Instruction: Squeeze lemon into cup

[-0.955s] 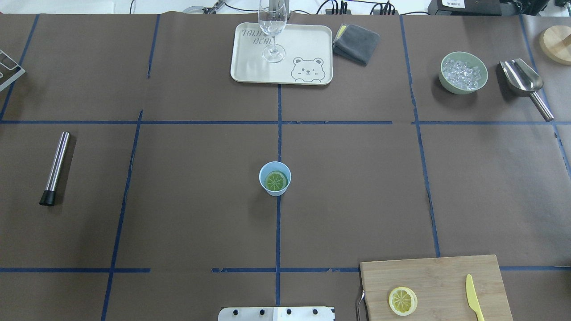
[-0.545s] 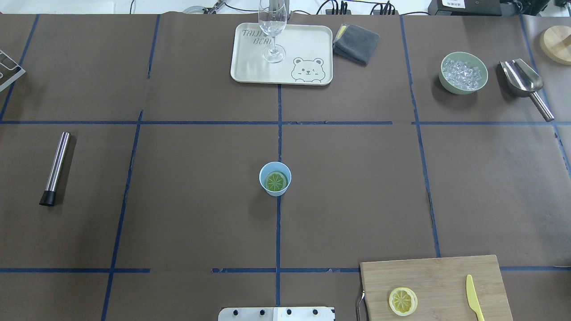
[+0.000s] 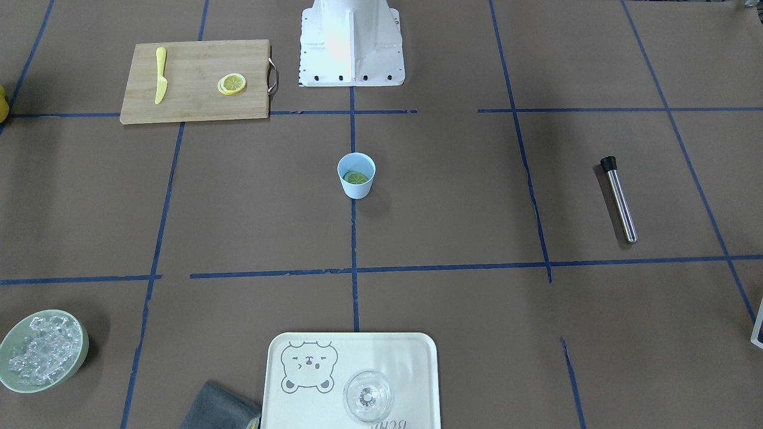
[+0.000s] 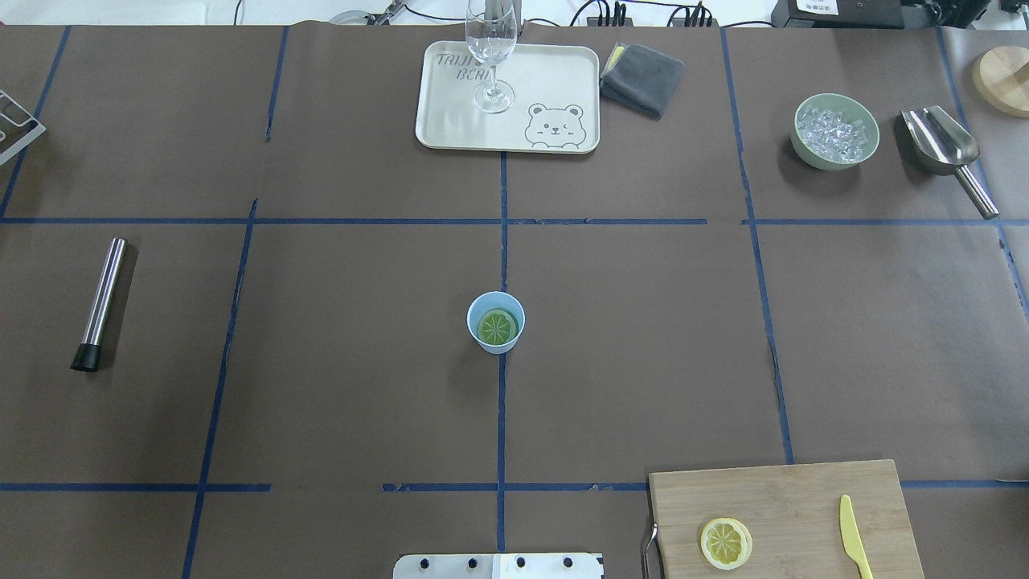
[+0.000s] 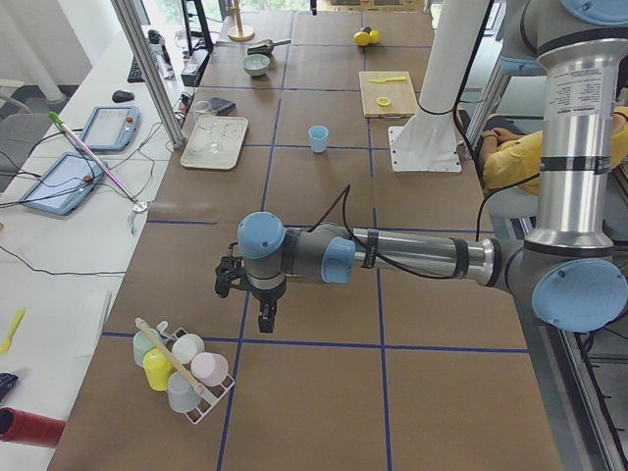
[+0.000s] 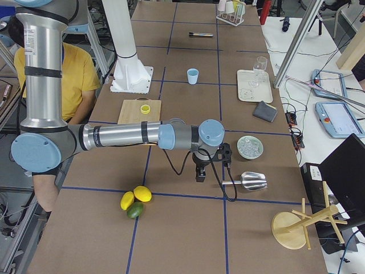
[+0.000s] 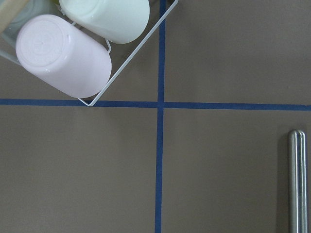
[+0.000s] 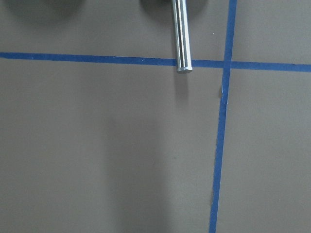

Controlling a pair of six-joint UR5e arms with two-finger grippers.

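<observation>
The light-blue cup (image 4: 483, 304) stands at the table's middle, also in the front view (image 3: 356, 186). One lime slice (image 4: 497, 326) lies flat inside it, looking greenish. A lemon slice (image 4: 726, 543) lies on the wooden cutting board (image 4: 804, 490). Neither gripper shows in the overhead or front view. The left gripper (image 5: 265, 319) hangs over the table's left end beside a cup rack; the right gripper (image 6: 199, 174) hangs over the right end near the scoop. I cannot tell whether either is open or shut.
A yellow knife (image 4: 854, 537) lies on the board. A tray (image 4: 555, 80) holds a clear glass (image 4: 491, 56). A grey cloth (image 4: 643, 78), a bowl of ice (image 4: 834, 131), a metal scoop (image 4: 944, 149) and a steel muddler (image 4: 100, 303) lie around. A cup rack (image 7: 87, 43) is near the left wrist.
</observation>
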